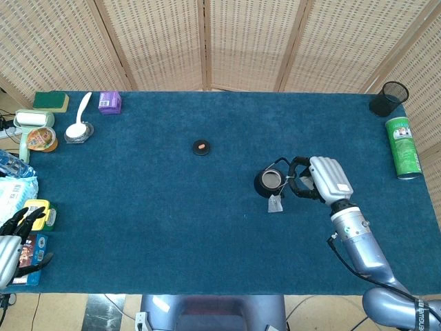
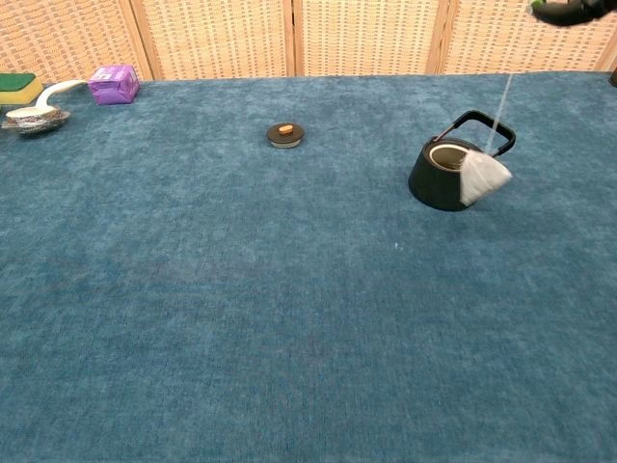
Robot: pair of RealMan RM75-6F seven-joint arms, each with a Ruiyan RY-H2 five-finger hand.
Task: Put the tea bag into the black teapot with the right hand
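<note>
Beside the black teapot (image 1: 270,181), tea bag (image 2: 482,177) hanging tip-up, string vertical, right hand (image 1: 324,181) fingers (image 1: 298,186) pinching it.

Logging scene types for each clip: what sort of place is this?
Probably an indoor robot-demo tabletop: a blue cloth-covered table before woven folding screens, with a black teapot and assorted props such as a green can.

Chest view's top edge cuts off the right hand (image 2: 569,9) to dark fingers; the tea bag (image 2: 481,179) hides the black teapot (image 2: 442,176) spout; left hand (image 1: 12,243) is cropped at head view's edge.
</note>
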